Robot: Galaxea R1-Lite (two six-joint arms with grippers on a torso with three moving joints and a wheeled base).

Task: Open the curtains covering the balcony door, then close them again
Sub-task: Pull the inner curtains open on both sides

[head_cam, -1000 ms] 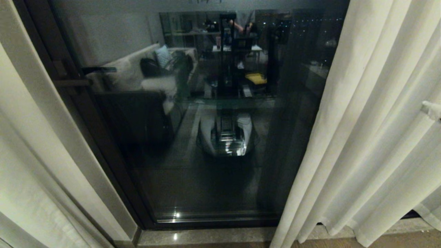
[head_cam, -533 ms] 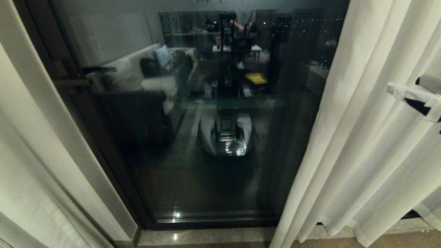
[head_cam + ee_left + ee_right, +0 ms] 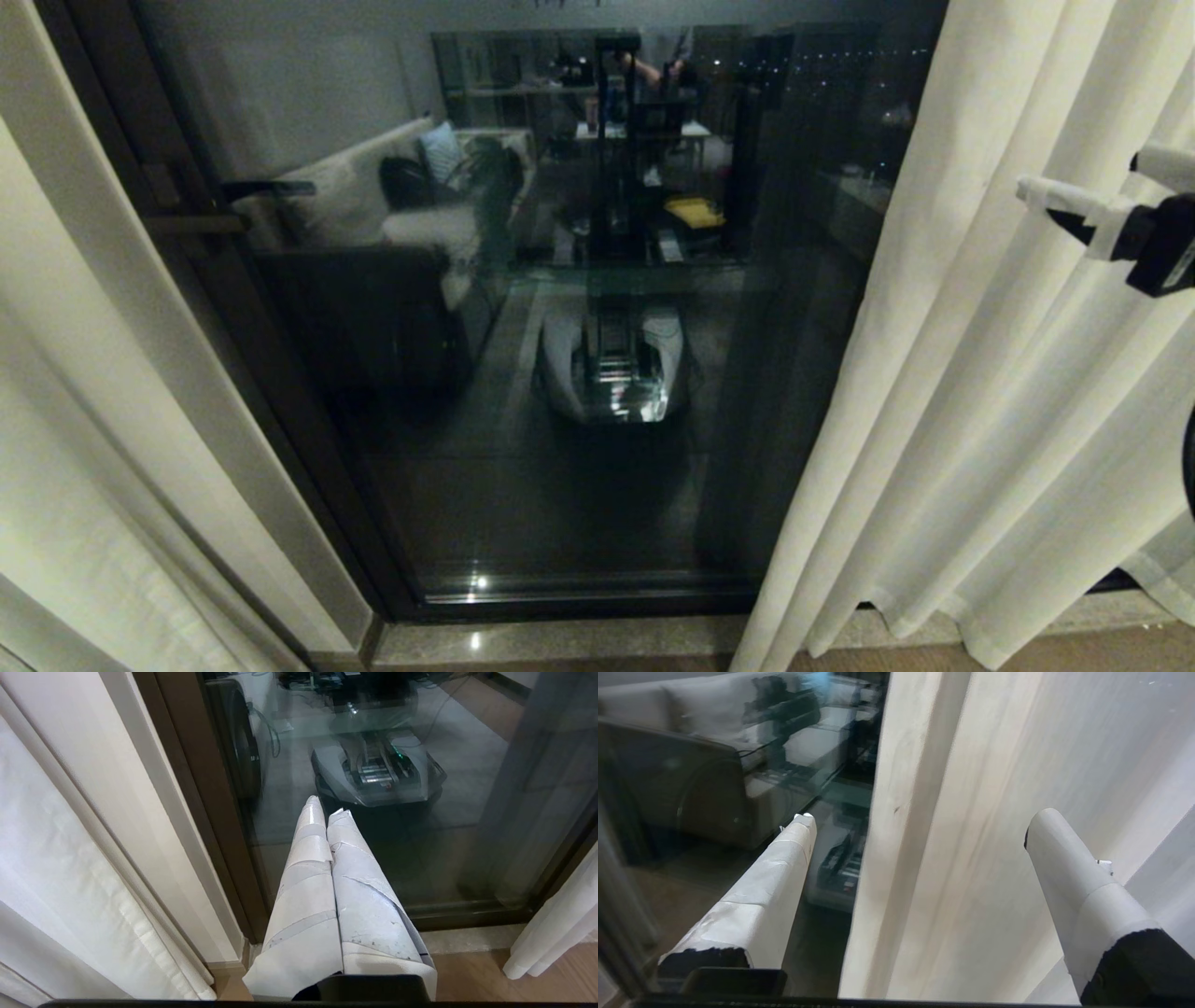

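Curtains (image 3: 990,373) hang on both sides of you, and the balcony door (image 3: 523,373) shows dark and bare in the middle. So the opening part looks done, or close to it. You can see the door's handle (image 3: 266,189) near the left side, and the room and your own robot shine back in the glass.

Your right gripper (image 3: 1088,182) is up high at the right edge of the head view, in front of the right curtain. Its two white fingers (image 3: 775,877) are spread wide apart with nothing held between them. In the right wrist view the inner edge of the curtain sits in the gap between them, but you cannot tell if they touch the cloth yet. It looks like you are lining up to grab that edge.

Your left gripper (image 3: 327,812) is squeezed tight with nothing in it. It points down at the bottom of the door and is doing no work. The left curtain (image 3: 70,858) is just beside it.

What is left, as far as you can judge: pinch the edge of the right curtain and pull it across the glass. Then the left curtain needs pulling over too, so the door is covered again. The closing part has not started yet.
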